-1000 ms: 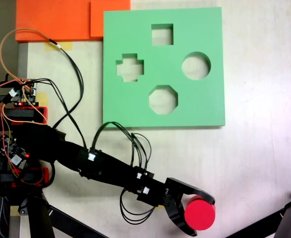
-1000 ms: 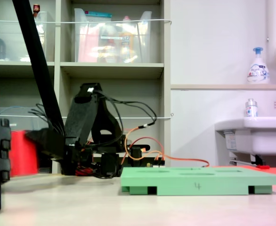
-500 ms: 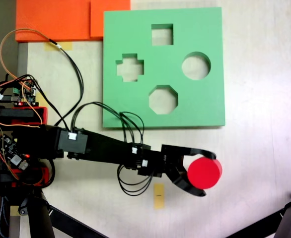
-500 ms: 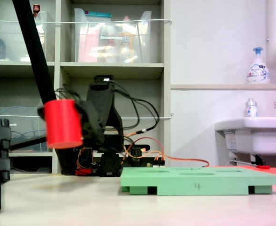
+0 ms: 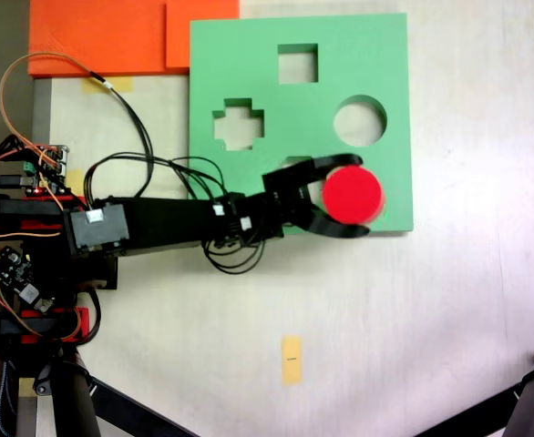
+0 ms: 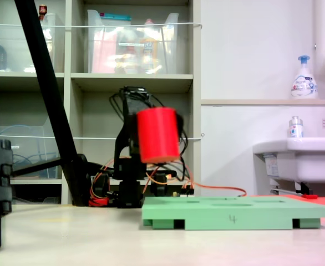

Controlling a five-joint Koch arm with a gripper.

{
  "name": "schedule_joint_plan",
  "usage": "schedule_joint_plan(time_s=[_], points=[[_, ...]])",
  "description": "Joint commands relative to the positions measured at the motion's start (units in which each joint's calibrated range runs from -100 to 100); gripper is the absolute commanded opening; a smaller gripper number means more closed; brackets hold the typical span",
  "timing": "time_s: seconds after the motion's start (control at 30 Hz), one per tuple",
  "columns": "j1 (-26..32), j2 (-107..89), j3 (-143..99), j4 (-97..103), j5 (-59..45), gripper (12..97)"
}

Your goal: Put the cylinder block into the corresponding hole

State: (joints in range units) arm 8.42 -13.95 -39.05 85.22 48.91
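Above the table, seen from the fixed view looking straight down, the arm reaches in from the left and its gripper (image 5: 354, 198) is clamped around the cylinder block (image 5: 353, 195), one black jaw curving over the block's upper side and the other under its lower side. The red block hangs over the lower right part of the green board (image 5: 249, 55), between the octagonal cutout (image 5: 290, 162), which the gripper largely covers, and the board's right edge; the corresponding hole (image 5: 359, 121), the round one, lies just above it in this view and is open. A square cutout (image 5: 298, 63) and a cross cutout (image 5: 238, 124) sit farther up and to the left, and an orange sheet (image 5: 103, 36) lies beyond the board's top-left corner. From the low fixed view at table level, the cylinder block (image 6: 158, 134) is held well clear of the green board (image 6: 234, 213), slightly tilted, above the board's left end, with the dark arm (image 6: 130, 166) behind it.
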Motion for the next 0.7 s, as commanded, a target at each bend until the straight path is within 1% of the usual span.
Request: schedule_joint_plan(time_s=[0.0,0.3,0.67], points=[[1.81,-4.34,1.06,0.05,-1.51,38.4],[5.91,-4.48,2.96,-3.80,-2.98,38.4],[6.50,1.80,14.62,-10.35,-3.17,38.4]])
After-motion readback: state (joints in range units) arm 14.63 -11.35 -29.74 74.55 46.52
